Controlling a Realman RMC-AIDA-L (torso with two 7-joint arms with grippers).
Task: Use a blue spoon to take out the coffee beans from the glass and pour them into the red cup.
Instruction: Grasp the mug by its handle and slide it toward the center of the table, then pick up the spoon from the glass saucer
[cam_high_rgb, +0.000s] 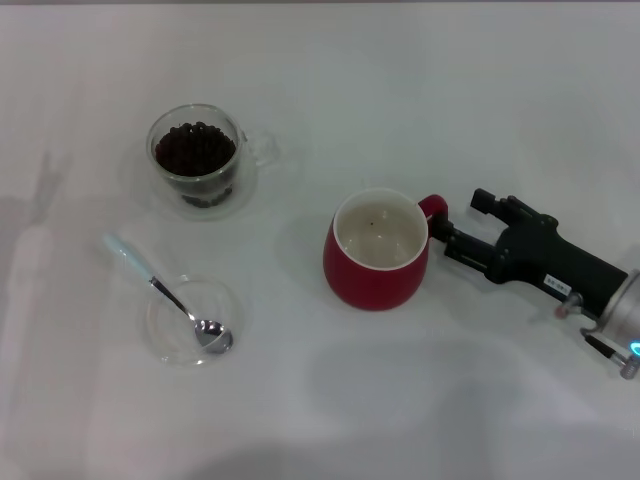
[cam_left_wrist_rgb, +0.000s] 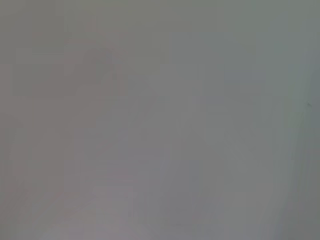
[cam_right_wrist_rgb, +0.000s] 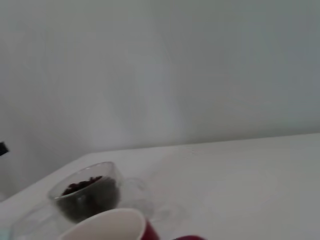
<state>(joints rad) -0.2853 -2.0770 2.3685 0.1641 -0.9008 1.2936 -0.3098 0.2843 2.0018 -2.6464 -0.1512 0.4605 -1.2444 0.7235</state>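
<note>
White tabletop carries everything. Nearest, the blue spoon lies untouched with its bowl in a shallow glass dish, left of the red cup. The cup holds perhaps a single bean. Its handle is beside the open right gripper; a jolt there could tip it. Farther left, the glass is heaped with coffee beans, easily spilled in scooping. The left gripper is not seen.

The right pincer sits at the mug's handle, so the red mug blocks its straight path onward. Past the mug lies open tabletop, then the shallow dish with the spoon; the glass of beans stands well apart.
</note>
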